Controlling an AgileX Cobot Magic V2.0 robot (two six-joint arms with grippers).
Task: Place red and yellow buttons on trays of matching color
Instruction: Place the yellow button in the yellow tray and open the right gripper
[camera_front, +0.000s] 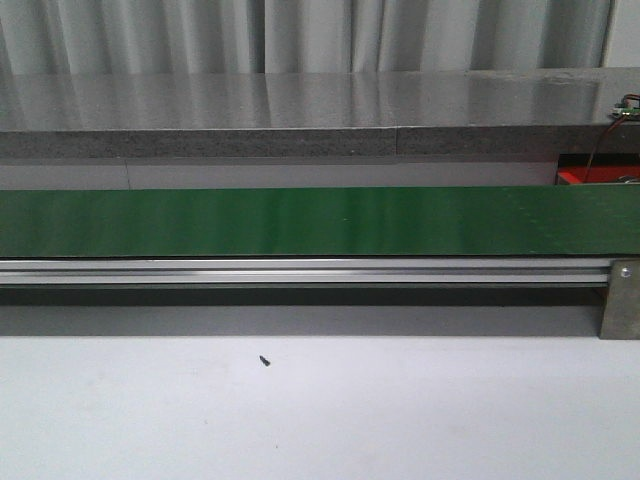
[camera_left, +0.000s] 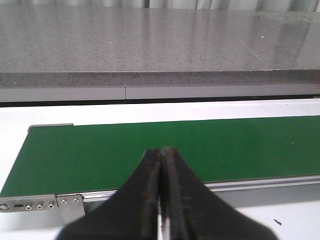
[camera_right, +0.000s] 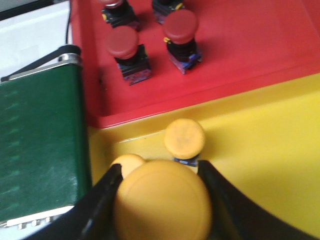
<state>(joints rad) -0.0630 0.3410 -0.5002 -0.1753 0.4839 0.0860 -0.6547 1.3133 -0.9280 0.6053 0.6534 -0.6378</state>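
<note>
No lettering, brand or label can be read anywhere on the buttons, trays or belt.

Right gripper (camera_right: 162, 200) first: its two black fingers (camera_right: 102, 197) are spread around a large yellow mushroom-head button (camera_right: 162, 202), pressed against both sides of its cap, and it hangs over the yellow plastic tray (camera_right: 270, 150). Two more yellow buttons stand in that tray just beyond it, one with a round cap on a blue-black base (camera_right: 184, 138), the other (camera_right: 128, 162) half hidden behind the left finger.

Next to the yellow tray, touching its far edge, lies the red plastic tray (camera_right: 250, 45), with red mushroom-head buttons (camera_right: 125, 45) standing upright on dark square bases; four show, two cut off by the frame.

Left gripper (camera_left: 162, 155): black fingers pressed together, nothing between them, poised over the near edge of the long green conveyor belt (camera_left: 150, 150). That belt's end sits beside both trays.
</note>
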